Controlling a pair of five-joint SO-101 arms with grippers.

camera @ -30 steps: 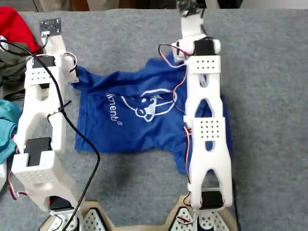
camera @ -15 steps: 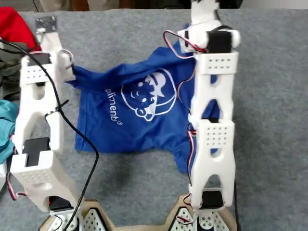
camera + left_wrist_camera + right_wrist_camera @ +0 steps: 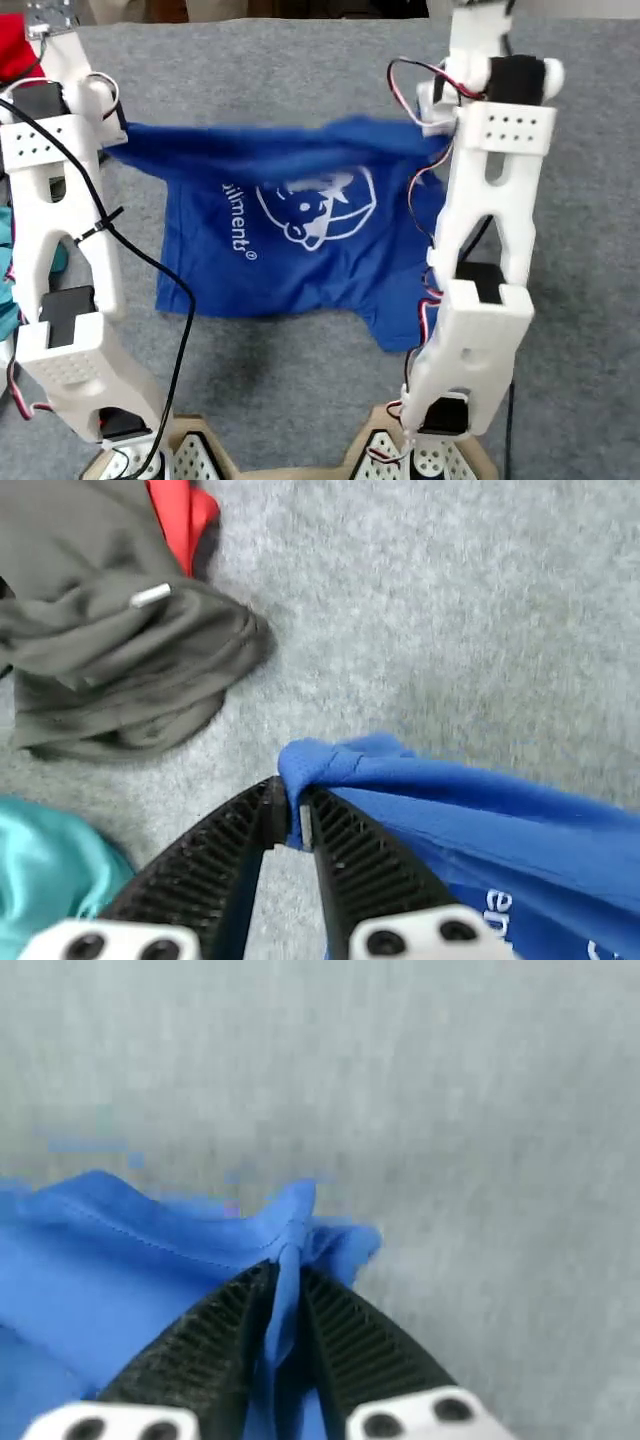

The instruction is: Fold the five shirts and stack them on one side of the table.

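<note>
- Left wrist view: the jaws of the left gripper [image 3: 288, 815] are pinched almost closed on a bunched corner of the blue shirt [image 3: 450, 800]. The cloth trails away from the tips over the grey table [image 3: 450, 600].
- A crumpled grey shirt [image 3: 110, 660] lies near the gripper, with a red shirt [image 3: 180, 515] against its far side. A teal shirt [image 3: 45, 875] sits close beside the gripper.
- Right wrist view: the right gripper [image 3: 285, 1265] has its jaws narrow, clamped on a fold at the blue shirt's edge. A little cloth pokes up past the tips and the rest spreads off to one side.
- High view: the left arm [image 3: 55, 200] and the right arm [image 3: 490, 220] both stretch out from their bases toward the far side of the table. They are well apart, one at each far corner of the blue shirt.
- The shirt's far edge is drawn out straight between the two arms. Its near part lies on the table with the white print up, and one sleeve pokes out beside the right arm.
</note>
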